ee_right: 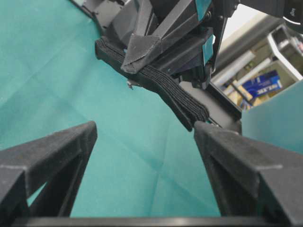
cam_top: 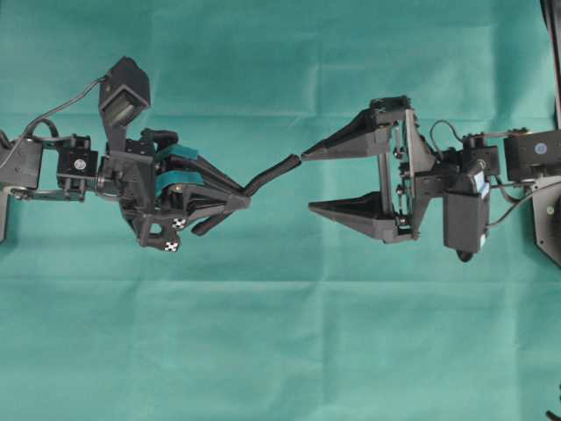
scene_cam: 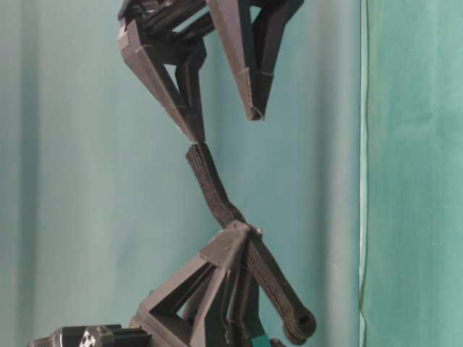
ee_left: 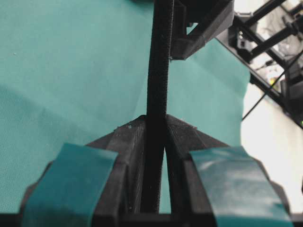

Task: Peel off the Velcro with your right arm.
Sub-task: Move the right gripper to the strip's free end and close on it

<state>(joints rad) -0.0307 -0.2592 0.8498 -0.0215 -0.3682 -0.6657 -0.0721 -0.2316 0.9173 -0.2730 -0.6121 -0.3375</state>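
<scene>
The Velcro (cam_top: 270,172) is a thin black strap held in the air above the green cloth. My left gripper (cam_top: 242,201), with teal-taped fingers, is shut on the strap's middle. One strap end with a rounded tip (scene_cam: 300,325) hangs behind those fingers. The other end points at my right gripper (cam_top: 308,182), which stands wide open. That free end (ee_right: 191,116) sits right at one right fingertip (ee_right: 202,128), outside the gap; contact cannot be told. In the left wrist view the strap (ee_left: 158,71) runs straight up out of the left gripper (ee_left: 155,124).
Green cloth (cam_top: 280,333) covers the whole table. The right arm's base (cam_top: 545,206) stands at the right edge, the left arm's mount (cam_top: 17,167) at the left edge. Shelves with boxes (ee_right: 265,82) lie beyond the table.
</scene>
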